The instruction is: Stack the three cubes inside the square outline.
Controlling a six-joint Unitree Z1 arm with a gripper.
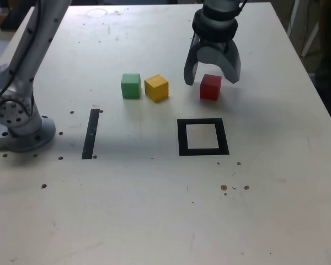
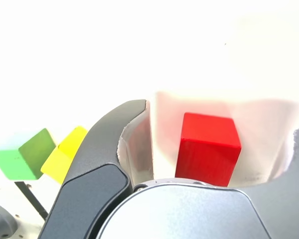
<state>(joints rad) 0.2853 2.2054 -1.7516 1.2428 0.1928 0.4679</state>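
Curved gripper [image 1: 212,78] jaws stand wide astride the smooth red cube [image 1: 211,88], apparently untouched; the black-tape square outline [image 1: 203,149] lies at its six o'clock in the exterior view.

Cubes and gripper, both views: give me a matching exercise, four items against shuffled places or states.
1. red cube
2. green cube
3. yellow cube
4. gripper

A. middle of the three cubes in the exterior view
B. open
C. between the open jaws
D. farthest toward the exterior view's left of the three cubes

Pairs: 1-C, 2-D, 3-A, 4-B
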